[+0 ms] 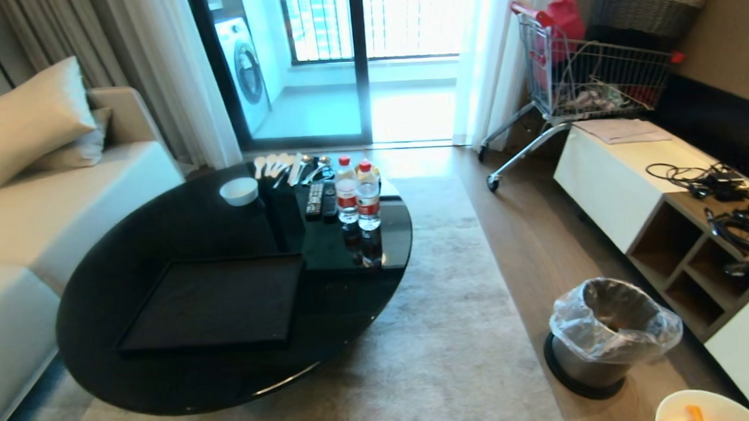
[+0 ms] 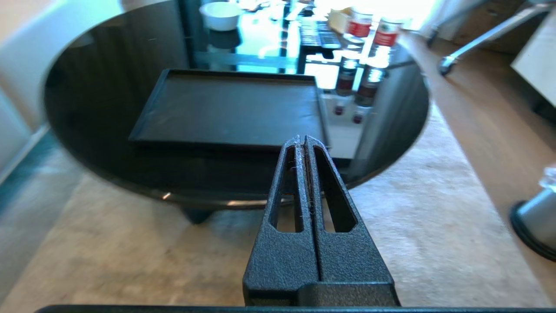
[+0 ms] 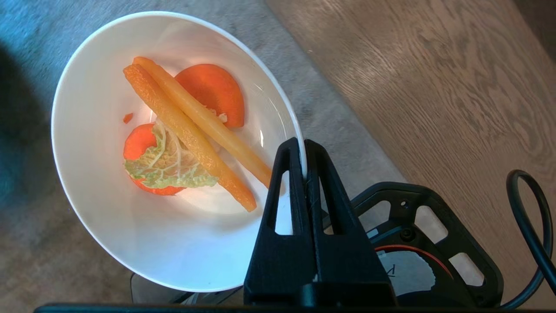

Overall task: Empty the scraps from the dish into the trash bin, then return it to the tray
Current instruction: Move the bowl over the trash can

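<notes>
I see the round black surface (image 1: 182, 229) as my landmark: the tray (image 1: 216, 303) lies bare on its near part, and at its far edge stand two water bottles (image 1: 357, 192), remotes (image 1: 321, 200), a row of spoons (image 1: 279, 165) and a small white bowl (image 1: 239, 191). Right of the surface, across the rug (image 1: 448, 357), the trash bin (image 1: 606, 336) sits on wooden floor just beside a low cabinet (image 1: 661, 225), liner mouth unobstructed. My right claw (image 3: 302, 150) is clamped on the rim of the dish (image 3: 130, 217), held off the surface, above rug and floor near the bin; the scraps (image 3: 191, 130) lie inside. My left claw (image 2: 302, 141) hangs pressed together, empty, before the surface's near edge
</notes>
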